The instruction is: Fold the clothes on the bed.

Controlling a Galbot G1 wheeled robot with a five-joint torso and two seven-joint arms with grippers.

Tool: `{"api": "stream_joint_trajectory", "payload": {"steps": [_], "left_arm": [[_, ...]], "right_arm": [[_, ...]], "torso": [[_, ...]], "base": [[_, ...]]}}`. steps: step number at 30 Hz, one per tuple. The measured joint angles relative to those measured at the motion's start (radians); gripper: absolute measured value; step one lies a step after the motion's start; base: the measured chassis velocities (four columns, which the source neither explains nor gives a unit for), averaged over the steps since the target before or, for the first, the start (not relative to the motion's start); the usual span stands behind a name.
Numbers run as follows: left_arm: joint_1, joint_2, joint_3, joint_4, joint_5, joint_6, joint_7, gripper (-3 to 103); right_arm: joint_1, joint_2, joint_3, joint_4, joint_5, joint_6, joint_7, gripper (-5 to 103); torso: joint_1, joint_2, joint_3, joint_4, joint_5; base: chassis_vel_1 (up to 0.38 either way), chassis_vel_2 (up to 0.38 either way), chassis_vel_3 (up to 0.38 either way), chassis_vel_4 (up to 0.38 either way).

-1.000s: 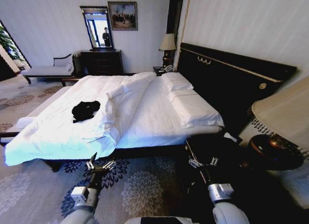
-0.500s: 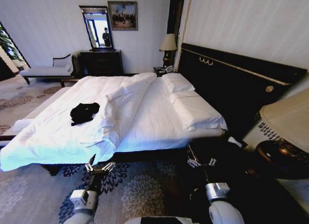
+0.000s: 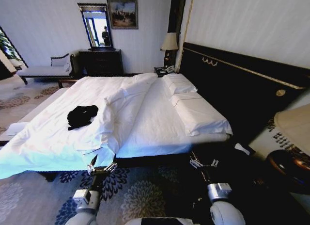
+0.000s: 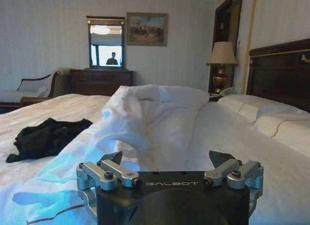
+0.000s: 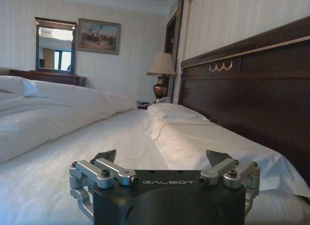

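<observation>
Black T-shirt [image 3: 82, 116], crumpled, untouched on the bed's [image 3: 160, 123] left half. Left gripper [image 3: 101, 168] and right gripper [image 3: 203, 163] hang beside the mattress edge, fingers wide apart, holding nothing. The scene has spread outward since earlier: the camera moved; folding unstarted.

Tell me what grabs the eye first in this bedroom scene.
A crumpled black T-shirt lies alone on the big white bed, on the bunched duvet towards the side far from the pillows. Behind the pillows stands a dark wooden headboard. Low before the bed, the left gripper and right gripper hang with jaws open, touching nothing.
</observation>
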Motion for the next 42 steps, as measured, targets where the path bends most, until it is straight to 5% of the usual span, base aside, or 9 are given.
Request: {"api": "stream_joint_trajectory", "payload": {"steps": [42], "left_arm": [[-0.044,0.014,-0.004,0.016,-0.037,0.016,-0.001,100]], "right_arm": [[-0.004,0.022,0.015,0.008,-0.012,-0.029,0.013,100]], "torso": [[0.0,0.0,0.0,0.0,-0.0001]], "base": [[-0.034,0.095,0.033,-0.093]]}}
